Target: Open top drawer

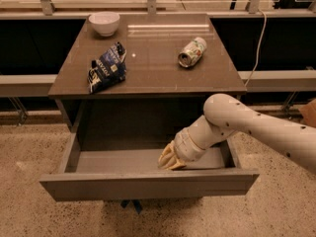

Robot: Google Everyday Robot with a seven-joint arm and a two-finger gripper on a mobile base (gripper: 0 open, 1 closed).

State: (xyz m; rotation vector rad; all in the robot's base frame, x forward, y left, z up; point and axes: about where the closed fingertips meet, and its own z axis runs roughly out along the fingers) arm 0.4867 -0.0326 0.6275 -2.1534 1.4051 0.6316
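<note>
Camera view, the only one. Top drawer [148, 184] stands wide open below the worktop [163, 80]. Its flat handleless front panel is nearest the camera and its grey inside is exposed. Drawer floor is bare apart from the gripper.

Gripper [167, 161], yellowish, is down inside the drawer, right of centre. It sits just behind the front panel, low against the drawer floor. Cannot tell whether the jaws are open or closed, though nothing is seen in them; contact with the panel's inner face also unclear.

Arm [256, 130] is white and comes in from the right edge. It bends at a rounded elbow over the drawer's right side, then slopes down and left into the drawer. Ribbed wrist section sits just behind the gripper.

On the worktop:
- White bowl [104, 22], far left corner, upright.
- Dark blue snack bag [106, 72], left side, crumpled, lying flat. White print on it, not readable.
- Drink can [192, 52], right of centre, on its side, open end toward the near left. Pale label with green, no text legible.

Bag and can are well apart.

Pale cable [256, 43] hangs behind the worktop on the right. Speckled floor [29, 152] lies all around.
</note>
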